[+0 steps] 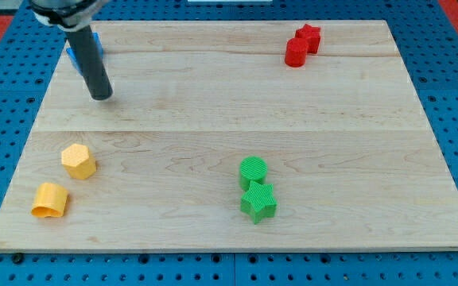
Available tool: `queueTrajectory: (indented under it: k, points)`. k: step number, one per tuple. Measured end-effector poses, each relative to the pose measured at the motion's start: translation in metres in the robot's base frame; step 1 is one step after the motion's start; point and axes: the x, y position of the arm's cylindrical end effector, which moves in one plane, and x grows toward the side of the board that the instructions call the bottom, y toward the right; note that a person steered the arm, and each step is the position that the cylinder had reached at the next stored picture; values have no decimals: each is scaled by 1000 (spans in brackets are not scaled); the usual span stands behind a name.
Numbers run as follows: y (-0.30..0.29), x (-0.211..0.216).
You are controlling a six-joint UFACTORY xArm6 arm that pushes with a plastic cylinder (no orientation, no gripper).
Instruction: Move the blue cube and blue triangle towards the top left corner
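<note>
Blue blocks sit near the board's top left corner, mostly hidden behind my rod; only blue edges show, so I cannot tell their shapes or how many there are. My tip rests on the board just below and slightly right of them, apart from them by a small gap.
A red star and red cylinder touch at the view's top right. A green cylinder and green star touch at bottom centre. Two yellow blocks lie at bottom left. The wooden board has blue pegboard around it.
</note>
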Motion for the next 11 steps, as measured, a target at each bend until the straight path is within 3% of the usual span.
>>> queueTrajectory:
  k: [2, 3, 4, 5, 7, 9, 11]
  points:
    - [-3, -47]
    - [-8, -47]
    - [-13, -19]
    - [-53, -24]
    - [-74, -33]
    - [-62, -34]
    - [-51, -67]
